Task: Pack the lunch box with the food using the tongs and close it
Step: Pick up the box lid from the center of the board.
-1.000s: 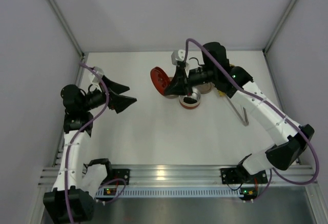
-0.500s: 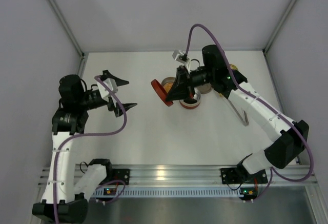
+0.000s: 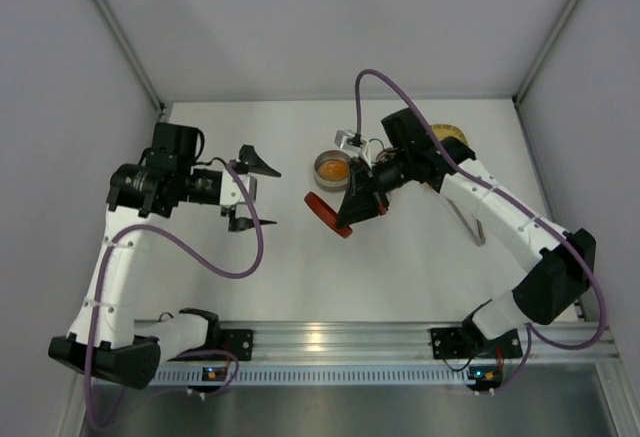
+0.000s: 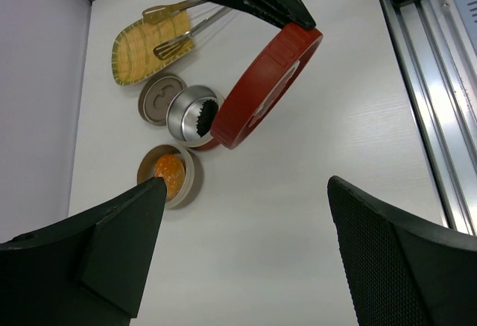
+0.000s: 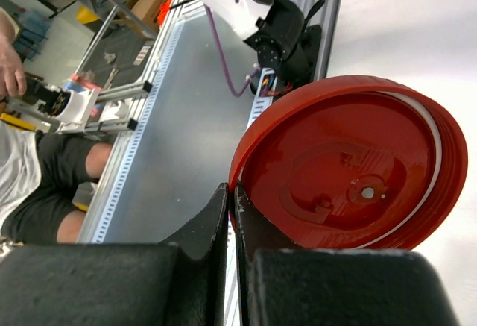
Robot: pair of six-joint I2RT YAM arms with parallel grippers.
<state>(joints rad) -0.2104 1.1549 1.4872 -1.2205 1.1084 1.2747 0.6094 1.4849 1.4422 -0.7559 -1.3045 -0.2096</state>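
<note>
The right hand [image 3: 342, 222] is closed on the rim of the red lid [image 3: 325, 209], just right of the middle of the overhead frame. It holds the lid on edge, tilted, and clear of the white surface [image 3: 300, 287]. In the right wrist view its two black fingers [image 5: 216, 225] are pressed together on the lower left edge of the lid, whose inner face with a raised ring shows.

The left hand [image 3: 272, 197] sits in the left half of the overhead frame. It is wide open and holds nothing, with its jaws pointing towards the lid.

In the left wrist view the orange food [image 4: 168, 168] lies inside a beige tin [image 4: 188, 186] at lower left. The black food [image 4: 206, 117] lies in a silver tin [image 4: 182, 113] just above it, partly behind the red lid. A flat beige lid [image 4: 158, 99] lies beside the silver tin.

Further up, the yellow woven tray [image 4: 134, 46] rests on the surface. The tongs [image 4: 190, 31] lie across it, their arms running off its rim towards the upper right. From overhead the tray [image 3: 452, 133] shows at upper right, mostly covered by the right arm.
</note>
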